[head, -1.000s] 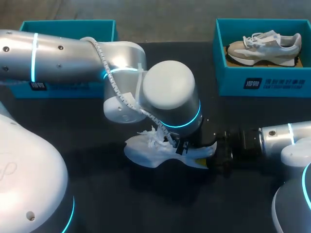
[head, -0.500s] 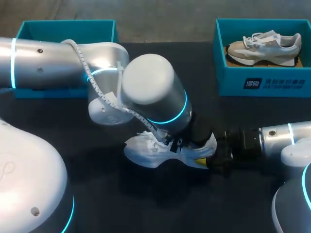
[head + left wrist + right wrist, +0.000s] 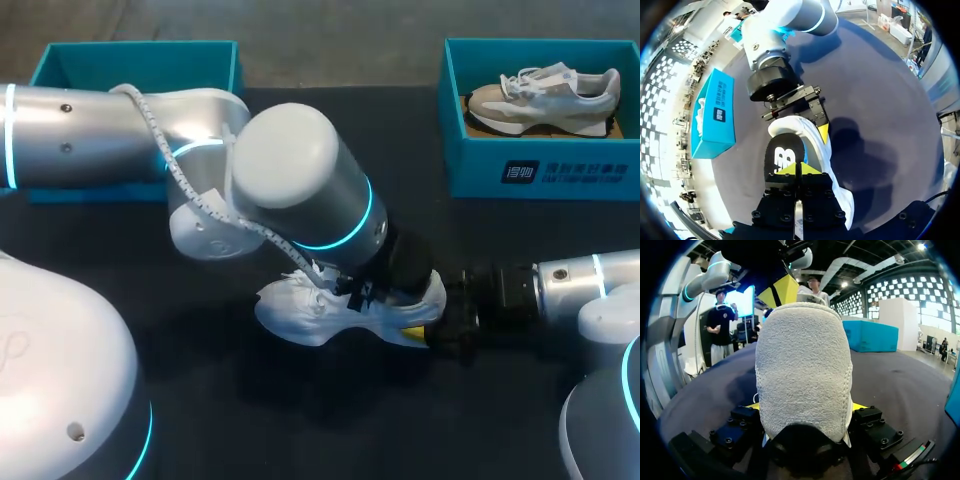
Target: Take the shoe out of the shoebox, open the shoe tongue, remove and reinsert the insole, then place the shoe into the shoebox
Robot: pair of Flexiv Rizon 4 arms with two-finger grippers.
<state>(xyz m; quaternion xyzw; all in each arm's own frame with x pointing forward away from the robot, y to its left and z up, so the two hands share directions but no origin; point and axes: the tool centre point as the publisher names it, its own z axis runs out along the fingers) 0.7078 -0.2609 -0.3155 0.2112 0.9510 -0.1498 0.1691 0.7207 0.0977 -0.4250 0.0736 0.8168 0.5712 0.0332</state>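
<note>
The shoe point(image 3: 300, 312) is out of its box and lies on its sole on the table point(image 3: 230, 420), so I'd call step one done.

The right gripper point(image 3: 806, 407) has the heel. Its fingers point(image 3: 860, 406) stand wide apart, one on each side of the heel cup, clamped on the shoe.

Right above the shoe's opening, the left gripper point(image 3: 799, 169) points down into it. Its yellow tips are pressed together with barely a line between them. They rest on or just over the dark insole point(image 3: 785, 156), which sticks partly out of the shoe with its heel end showing ahead of the tips. I cannot tell whether a fold of insole is nipped between them.

The opening looks wide, and the laces point(image 3: 315, 280) are loose and tufted at the shoe's front, so my read is that the tongue is already back. With the insole partly out of the shoe, this is either the start of the pull or the last press of putting it back. These views don't settle which. Boxing the shoe is certainly left to do.

Well behind the shoe on the left arm's side is a teal box point(image 3: 140, 58), mostly hidden by that arm. No shoe shows in the part I can see.

Well behind the shoe on the right arm's side is a second box point(image 3: 545, 170), which holds a tan shoe point(image 3: 540, 95).
</note>
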